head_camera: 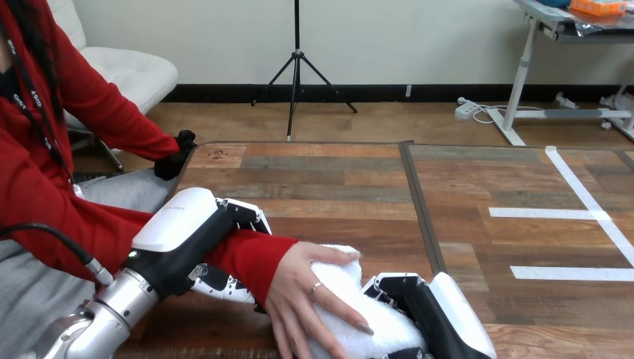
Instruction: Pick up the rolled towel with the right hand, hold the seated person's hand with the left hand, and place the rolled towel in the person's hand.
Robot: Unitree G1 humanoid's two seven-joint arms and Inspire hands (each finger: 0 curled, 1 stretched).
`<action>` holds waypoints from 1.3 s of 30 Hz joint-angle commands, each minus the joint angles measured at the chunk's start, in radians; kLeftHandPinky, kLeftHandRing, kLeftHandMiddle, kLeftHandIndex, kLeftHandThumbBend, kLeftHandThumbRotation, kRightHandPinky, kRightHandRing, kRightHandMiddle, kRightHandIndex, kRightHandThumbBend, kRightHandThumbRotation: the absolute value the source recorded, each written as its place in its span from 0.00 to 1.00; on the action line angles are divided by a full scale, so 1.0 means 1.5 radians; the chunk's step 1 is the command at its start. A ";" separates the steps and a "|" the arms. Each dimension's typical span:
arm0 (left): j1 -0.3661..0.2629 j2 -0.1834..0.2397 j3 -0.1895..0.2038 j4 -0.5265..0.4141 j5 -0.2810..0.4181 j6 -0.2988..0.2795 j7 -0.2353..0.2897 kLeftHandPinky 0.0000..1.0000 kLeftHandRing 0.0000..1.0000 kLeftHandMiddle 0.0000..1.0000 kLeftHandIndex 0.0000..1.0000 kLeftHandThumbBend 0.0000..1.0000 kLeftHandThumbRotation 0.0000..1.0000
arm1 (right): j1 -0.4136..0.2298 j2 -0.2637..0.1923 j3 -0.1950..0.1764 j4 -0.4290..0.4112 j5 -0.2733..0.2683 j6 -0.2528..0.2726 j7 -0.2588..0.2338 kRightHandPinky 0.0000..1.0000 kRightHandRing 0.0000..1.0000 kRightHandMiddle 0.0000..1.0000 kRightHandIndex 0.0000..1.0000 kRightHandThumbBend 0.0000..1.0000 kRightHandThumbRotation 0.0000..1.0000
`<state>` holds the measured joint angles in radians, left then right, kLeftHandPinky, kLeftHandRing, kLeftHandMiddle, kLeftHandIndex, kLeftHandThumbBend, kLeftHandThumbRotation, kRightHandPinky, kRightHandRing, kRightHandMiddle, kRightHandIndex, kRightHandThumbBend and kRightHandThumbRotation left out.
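Right hand (430, 318): low at the view's right, its fingers curled against the right flank of the rolled towel (351, 295), clasping it from that side.
Left hand (179, 239): at the view's left, closed round the person's red-sleeved forearm (247, 250) just behind the wrist, fingers over the top and thumb beneath.
Towel position: on the desk (336, 179) near its front edge, between the two robot hands, touching the right hand and the person's hand (295, 288).
Person's hand: lies palm down over the towel's left flank and top, with its fingers spread along the roll.
Key relation: the towel lies directly left of the right hand and directly right of the person's palm, so the right hand is the nearer robot hand and the left hand stands well back along the forearm.
Long axis: runs on a diagonal, far end toward the view's left, near end toward the right and the front edge.
Pointing: the far end points up toward the person's wrist, while the near end is hidden at the frame's bottom.
Judgement: the handover looks almost complete, and the coming move turns on the right hand opening and drawing off to the right.
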<state>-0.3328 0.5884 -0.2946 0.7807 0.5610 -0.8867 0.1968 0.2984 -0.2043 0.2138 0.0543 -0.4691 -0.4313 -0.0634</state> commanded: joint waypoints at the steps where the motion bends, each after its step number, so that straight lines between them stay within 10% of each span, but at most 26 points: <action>1: -0.097 -0.067 0.000 -0.025 -0.012 -0.025 0.007 0.34 0.37 0.42 0.46 0.85 0.06 | -0.068 0.018 0.022 -0.263 0.040 -0.092 0.013 0.02 0.06 0.10 0.10 0.68 0.00; 39: -0.098 -0.069 -0.001 -0.022 -0.013 -0.023 0.002 0.34 0.37 0.42 0.46 0.87 0.06 | -0.063 0.018 0.007 -0.302 0.038 -0.098 0.022 0.01 0.06 0.10 0.10 0.67 0.00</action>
<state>-0.3333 0.5883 -0.2945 0.7806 0.5604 -0.9018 0.1968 0.3357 -0.2033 0.1923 0.0175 -0.4694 -0.4258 -0.0406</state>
